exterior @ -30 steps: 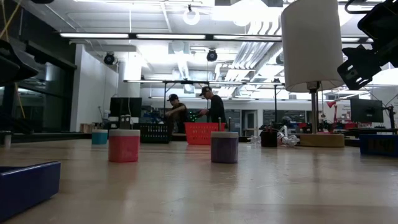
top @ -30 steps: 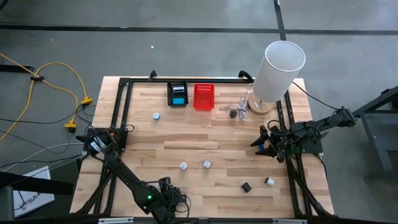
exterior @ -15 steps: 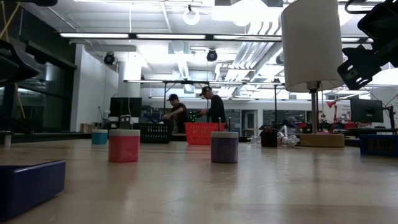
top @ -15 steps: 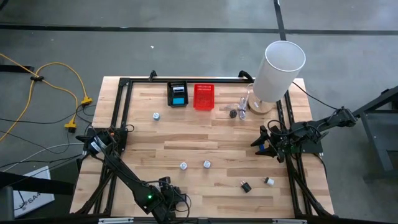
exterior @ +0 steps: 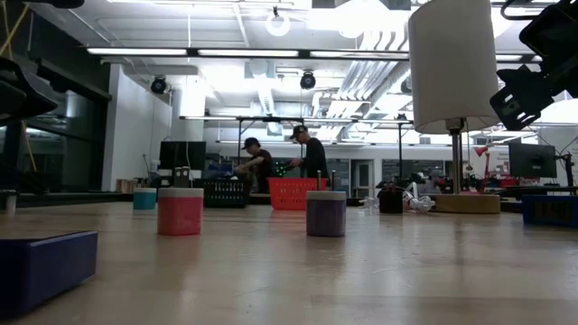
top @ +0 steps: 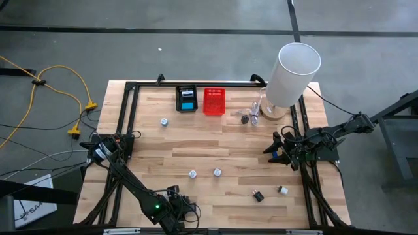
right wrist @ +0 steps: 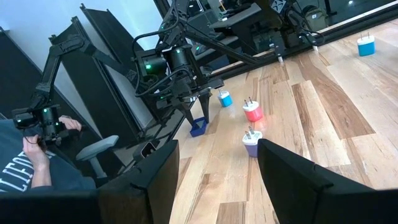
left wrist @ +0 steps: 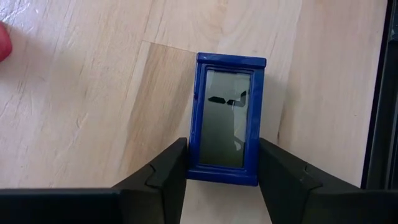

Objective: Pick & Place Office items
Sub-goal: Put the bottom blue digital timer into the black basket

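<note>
A blue-framed tag point(left wrist: 227, 118) with a grey window lies flat on the wood near the table's front left. It also shows as a blue block point(exterior: 45, 268) in the low view. My left gripper point(left wrist: 222, 163) stands over it, shut on its sides. The gripper hides the tag in the high view. Small white lumps point(top: 192, 174) point(top: 217, 172) point(top: 163, 121), a black clip point(top: 258, 195) and a white piece point(top: 283, 190) lie loose on the table. My right gripper point(top: 273, 147) waits open at the right edge, touching nothing. My left gripper pinches the tag between its two fingers, one on each long side of the blue frame point(left wrist: 194, 163), at the end nearest the gripper. The fingers slant down from the near side and run along the tag. The tag lies flat on the wood.
A black mesh basket point(top: 187, 98) and a red one point(top: 213, 101) stand at the far edge. A tall white cylinder point(top: 290, 72) stands at the far right, with small pieces point(top: 249, 115) beside it. Black frame rails point(top: 127, 124) run along the table's sides. People sit in the room beyond.
In the low view the blue-framed tag has shifted a little toward the table's right edge and still lies on the wood. Both arms have kept their places.
</note>
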`<action>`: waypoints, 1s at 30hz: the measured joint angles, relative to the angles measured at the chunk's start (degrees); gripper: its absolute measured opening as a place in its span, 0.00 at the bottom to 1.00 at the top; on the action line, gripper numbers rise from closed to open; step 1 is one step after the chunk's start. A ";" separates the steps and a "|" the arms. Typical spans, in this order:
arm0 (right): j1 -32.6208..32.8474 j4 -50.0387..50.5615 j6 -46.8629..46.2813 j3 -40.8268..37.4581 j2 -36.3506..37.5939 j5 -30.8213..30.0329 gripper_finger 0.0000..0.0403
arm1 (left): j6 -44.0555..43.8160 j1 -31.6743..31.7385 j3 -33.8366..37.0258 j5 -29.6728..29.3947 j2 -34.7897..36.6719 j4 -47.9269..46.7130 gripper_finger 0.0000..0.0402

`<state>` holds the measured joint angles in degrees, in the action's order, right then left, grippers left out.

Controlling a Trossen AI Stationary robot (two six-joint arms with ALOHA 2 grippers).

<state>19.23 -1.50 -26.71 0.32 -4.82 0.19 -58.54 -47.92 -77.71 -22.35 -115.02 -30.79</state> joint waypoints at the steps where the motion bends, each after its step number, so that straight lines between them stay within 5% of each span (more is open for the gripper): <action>1: 0.01 0.00 -0.01 0.00 0.00 0.00 0.51 | 0.00 0.00 0.00 0.01 0.00 0.00 0.39; 16: 0.01 0.00 0.01 0.00 0.00 0.00 0.51 | 1.77 2.13 -0.02 -0.32 9.22 -8.86 0.39; 30: 0.01 0.00 0.01 0.00 -0.01 0.00 0.51 | 12.89 16.45 -0.04 1.17 19.66 -23.24 0.39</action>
<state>19.25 -1.50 -26.70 0.32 -4.83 0.19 -45.65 -31.47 -77.76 -21.18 -95.36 -54.03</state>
